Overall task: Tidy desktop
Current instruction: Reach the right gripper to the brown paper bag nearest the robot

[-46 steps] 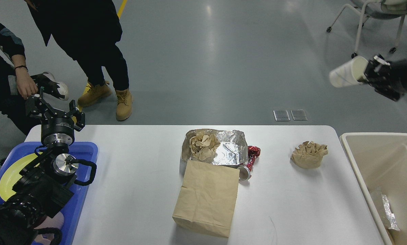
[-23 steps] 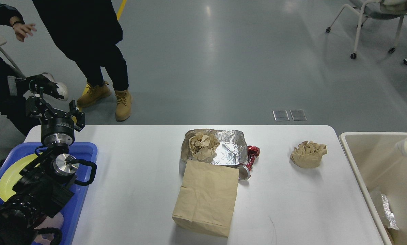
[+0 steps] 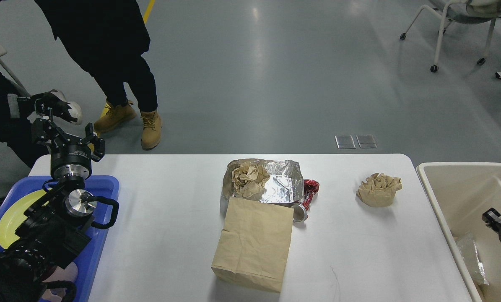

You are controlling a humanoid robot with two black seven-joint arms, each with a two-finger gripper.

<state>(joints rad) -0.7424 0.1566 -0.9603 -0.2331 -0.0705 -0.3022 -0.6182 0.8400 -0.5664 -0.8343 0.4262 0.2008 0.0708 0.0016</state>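
The white desktop (image 3: 170,218) holds a flat brown paper bag (image 3: 254,243), a foil tray (image 3: 281,186) with crumpled brown paper (image 3: 248,178) in it, a red wrapper (image 3: 311,188), a metal can (image 3: 300,214) and a crumpled brown paper ball (image 3: 379,191). My left gripper (image 3: 68,135) is open and empty, raised above the table's far left corner by the blue tray (image 3: 107,184). My right gripper (image 3: 491,218) shows only as a small dark tip at the right edge, over the beige bin (image 3: 460,167). Its fingers cannot be told apart. No cup is in view.
A yellow plate (image 3: 11,214) lies in the blue tray, partly under my left arm. The beige bin holds a crumpled clear-foil piece (image 3: 470,258). People stand beyond the table's far left corner (image 3: 124,63). A wheeled chair (image 3: 460,16) stands far right.
My right arm swung down from the upper right, carrying a white paper cup, into the beige bin; the cup no longer shows. The left arm has not moved.
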